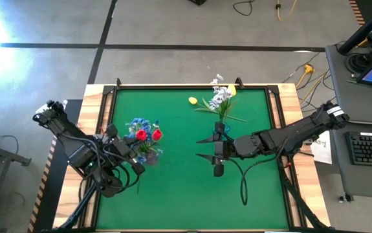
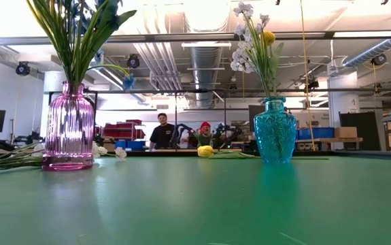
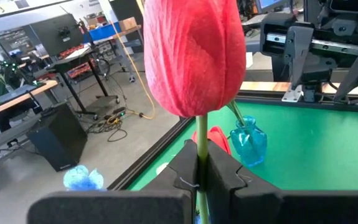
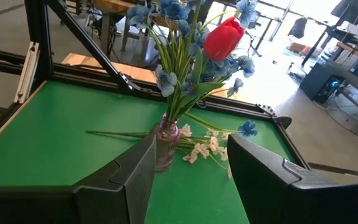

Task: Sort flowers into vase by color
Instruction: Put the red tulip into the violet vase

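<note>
The high view looks straight down on the whole green table (image 1: 173,194) from well above. The low view sits at the table's surface, facing level across it past the pink vase (image 2: 68,126) and the teal vase (image 2: 275,129) into the room. The left wrist view looks from very close at a red tulip (image 3: 194,53), with the teal vase beyond. The right wrist view faces the pink vase from farther off, sharing it with the low view.
</note>
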Robot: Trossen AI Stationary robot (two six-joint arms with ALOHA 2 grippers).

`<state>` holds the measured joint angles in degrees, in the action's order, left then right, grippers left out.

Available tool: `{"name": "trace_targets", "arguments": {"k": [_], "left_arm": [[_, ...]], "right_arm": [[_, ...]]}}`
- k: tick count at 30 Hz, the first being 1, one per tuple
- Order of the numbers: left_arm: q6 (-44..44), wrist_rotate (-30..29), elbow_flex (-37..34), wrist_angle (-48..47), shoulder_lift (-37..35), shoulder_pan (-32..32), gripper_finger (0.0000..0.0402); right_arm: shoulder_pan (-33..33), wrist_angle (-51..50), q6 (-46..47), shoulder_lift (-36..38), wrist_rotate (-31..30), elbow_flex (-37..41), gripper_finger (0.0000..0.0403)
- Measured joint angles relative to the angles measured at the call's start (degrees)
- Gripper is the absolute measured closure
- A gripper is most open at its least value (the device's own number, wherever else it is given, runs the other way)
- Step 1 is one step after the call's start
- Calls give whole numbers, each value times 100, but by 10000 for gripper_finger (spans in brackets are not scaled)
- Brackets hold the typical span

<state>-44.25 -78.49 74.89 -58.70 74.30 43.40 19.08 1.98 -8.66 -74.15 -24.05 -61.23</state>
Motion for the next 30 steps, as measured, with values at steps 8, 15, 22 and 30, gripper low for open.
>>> {"name": "trace_targets", "arguments": {"k": [8, 15, 22, 30], "left_arm": [[-146, 3, -2, 0, 0, 0, 402], [-235, 4, -2, -1, 0, 0, 402], [-236, 123, -2, -2, 0, 0, 402], [-236, 123, -4, -4, 0, 0, 402]], "right_arm": [[-1, -1, 13, 0, 0, 0, 211], [-1, -2, 13, 0, 0, 0, 211], [1, 0, 13, 0, 0, 11, 211], [0, -4, 17, 0, 0, 13, 211]]}}
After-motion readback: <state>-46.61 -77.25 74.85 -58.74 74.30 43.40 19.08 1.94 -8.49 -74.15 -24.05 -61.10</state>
